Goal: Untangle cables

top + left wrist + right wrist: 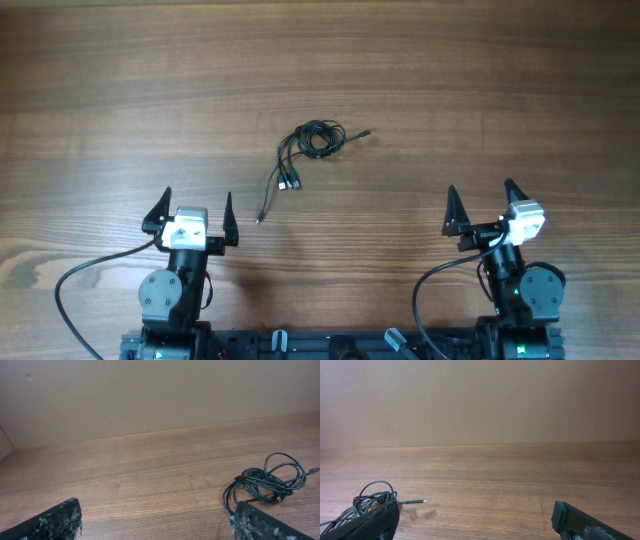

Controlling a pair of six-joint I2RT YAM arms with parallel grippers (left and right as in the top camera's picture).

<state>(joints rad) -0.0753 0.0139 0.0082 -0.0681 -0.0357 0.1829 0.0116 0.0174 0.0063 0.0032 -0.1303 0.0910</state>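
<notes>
Black thin cables [312,145] coil tangled on grained wooden table [480,90].

One cable tangle [312,143], two hands [197,195] [481,186], one table [100,80]

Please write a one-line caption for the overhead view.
Tangled bundle of thin black cables lies on a brown wooden table, untouched, ahead of the open left gripper and open right gripper.

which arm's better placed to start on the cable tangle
Left. The cables trail loose ends toward the left fingers, one plug lying close beside them; the right fingers stand farther from the tangle. Both are open.
</notes>
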